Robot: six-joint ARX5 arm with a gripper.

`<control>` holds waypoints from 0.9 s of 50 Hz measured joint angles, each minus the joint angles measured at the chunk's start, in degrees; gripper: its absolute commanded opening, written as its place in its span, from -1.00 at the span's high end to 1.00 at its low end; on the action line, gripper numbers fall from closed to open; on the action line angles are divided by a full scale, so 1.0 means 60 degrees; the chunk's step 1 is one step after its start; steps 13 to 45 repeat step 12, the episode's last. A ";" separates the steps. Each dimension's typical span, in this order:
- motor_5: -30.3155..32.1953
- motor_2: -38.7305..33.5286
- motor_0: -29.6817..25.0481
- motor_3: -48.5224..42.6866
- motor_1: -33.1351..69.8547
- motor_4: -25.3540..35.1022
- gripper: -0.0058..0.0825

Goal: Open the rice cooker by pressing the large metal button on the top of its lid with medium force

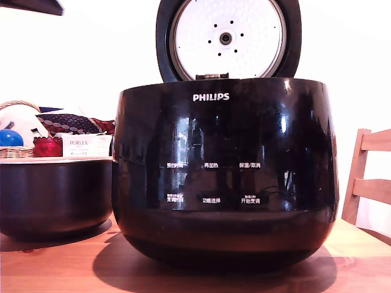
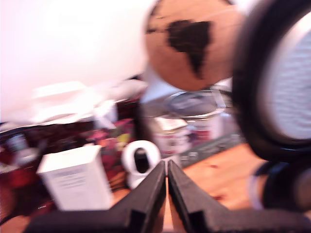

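Note:
The glossy black rice cooker [image 1: 225, 177] with white PHILIPS lettering fills the middle of the exterior view. Its lid [image 1: 228, 38] stands raised upright behind the body, silvery-white inner plate with small holes facing the camera. The large metal button is out of view. In the blurred wrist view the lid [image 2: 279, 82] shows edge-on as a black ring with a pale inner plate. My gripper [image 2: 166, 175] appears in the wrist view, its two black fingers pressed together at the tips with nothing between them, off to the side of the lid. The gripper's dark tip shows at the exterior view's top left corner.
A plain black bowl-shaped pot [image 1: 55, 195] sits at the exterior view's left, with a basket [image 1: 15, 131] and a white box [image 1: 85, 146] behind it. A wooden chair [image 1: 369, 180] stands at the right. The wrist view shows a white box [image 2: 77, 177], a small white camera [image 2: 141, 162] and a globe [image 2: 194, 41].

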 measured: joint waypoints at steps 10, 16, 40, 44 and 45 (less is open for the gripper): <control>0.0000 0.0000 0.0138 -0.0004 -0.0044 0.0000 0.92; 0.0000 0.0000 0.0138 -0.0004 -0.0044 0.0004 0.92; 0.0000 0.0000 0.0138 -0.0004 -0.0044 0.0004 0.92; 0.0000 0.0000 0.0138 -0.0004 -0.0044 0.0004 0.92; 0.0000 0.0000 0.0138 -0.0004 -0.0044 0.0004 0.92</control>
